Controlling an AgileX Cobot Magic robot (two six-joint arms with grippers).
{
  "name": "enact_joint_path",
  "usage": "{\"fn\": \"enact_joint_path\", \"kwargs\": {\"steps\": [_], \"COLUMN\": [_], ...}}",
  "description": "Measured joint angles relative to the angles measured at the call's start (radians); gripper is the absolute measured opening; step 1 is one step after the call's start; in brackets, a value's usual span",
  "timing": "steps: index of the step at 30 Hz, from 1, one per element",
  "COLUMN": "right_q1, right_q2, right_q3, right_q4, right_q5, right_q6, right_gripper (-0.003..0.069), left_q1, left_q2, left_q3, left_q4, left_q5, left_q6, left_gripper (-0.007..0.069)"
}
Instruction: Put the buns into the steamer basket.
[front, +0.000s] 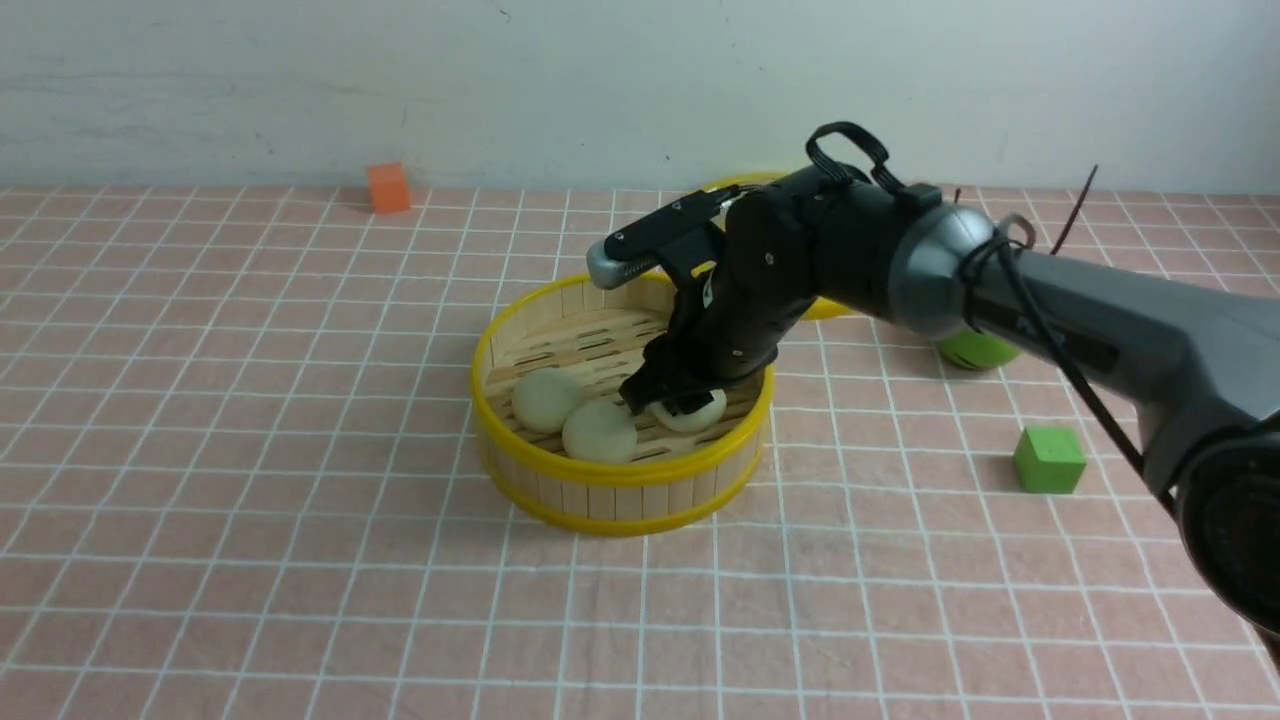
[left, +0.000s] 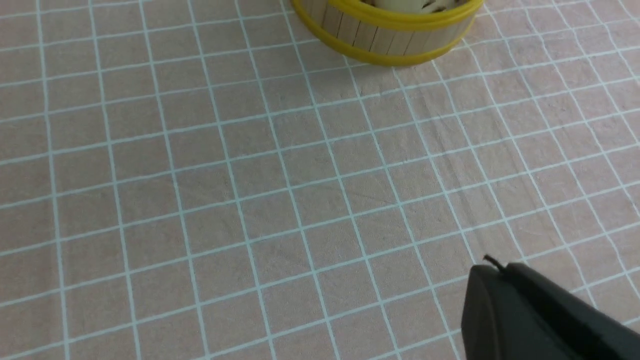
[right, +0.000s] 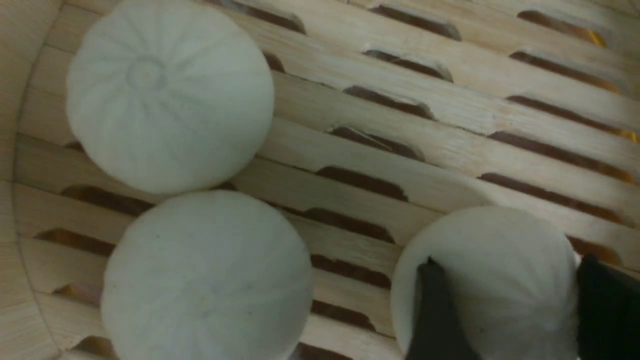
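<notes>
Buns (front: 548, 400) — three, all in one steamer basket (front: 620, 472); right jaws straddle one, grip unclear; left jaws pressed together.

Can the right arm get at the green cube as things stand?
Probably yes: the green cube stands alone on the cloth, nothing on or against it. The right gripper must first lift out of the steamer basket.

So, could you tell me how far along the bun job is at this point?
Done: two buns already rest side by side on the basket floor. In hand: the third bun sits inside too, between the fingers of the right gripper; whether it is released is unclear. Remaining: let go and lift the gripper out. No bun shows outside the basket.
</notes>
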Motion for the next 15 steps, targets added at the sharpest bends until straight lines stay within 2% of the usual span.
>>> {"fn": "enact_joint_path", "kwargs": {"steps": [1, 2, 3, 4, 7, 10, 13, 15], "right_q1": [0.000, 0.000, 0.000, 0.000, 0.000, 0.000, 0.000, 0.000], "right_q2": [-0.004, -0.010, -0.012, -0.030, -0.117, -0.213, -0.297, -0.392], "right_q3": [-0.014, -0.026, -0.028, -0.049, -0.095, -0.111, -0.112, -0.112], "right_q4": [0.000, 0.001, 0.001, 0.002, 0.011, 0.037, 0.074, 0.120], "right_q5": [0.039, 0.074, 0.074, 0.138, 0.265, 0.363, 0.428, 0.488], "right_q6": [0.000, 0.000, 0.000, 0.000, -0.001, -0.003, -0.015, -0.052], "right_gripper": [0.0442, 0.0474, 0.0474, 0.0510, 0.0549, 0.0538, 0.0495, 0.0400], "left_q1": [0.000, 0.000, 0.000, 0.000, 0.000, 0.000, 0.000, 0.000], "left_q2": [-0.057, -0.087, -0.095, -0.155, -0.296, -0.395, -0.435, -0.455], "left_q3": [0.063, 0.092, 0.108, 0.153, 0.265, 0.344, 0.379, 0.413], "left_q4": [0.000, 0.000, 0.000, 0.000, 0.000, 0.000, 0.000, 0.000], "left_q5": [-0.054, -0.081, -0.088, -0.144, -0.271, -0.345, -0.363, -0.370], "left_q6": [0.000, 0.000, 0.000, 0.000, 0.000, 0.000, 0.000, 0.000], "left_gripper": [-0.0013, -0.0013, -0.0013, -0.0013, -0.0013, -0.0013, -0.0013, -0.0013]}}
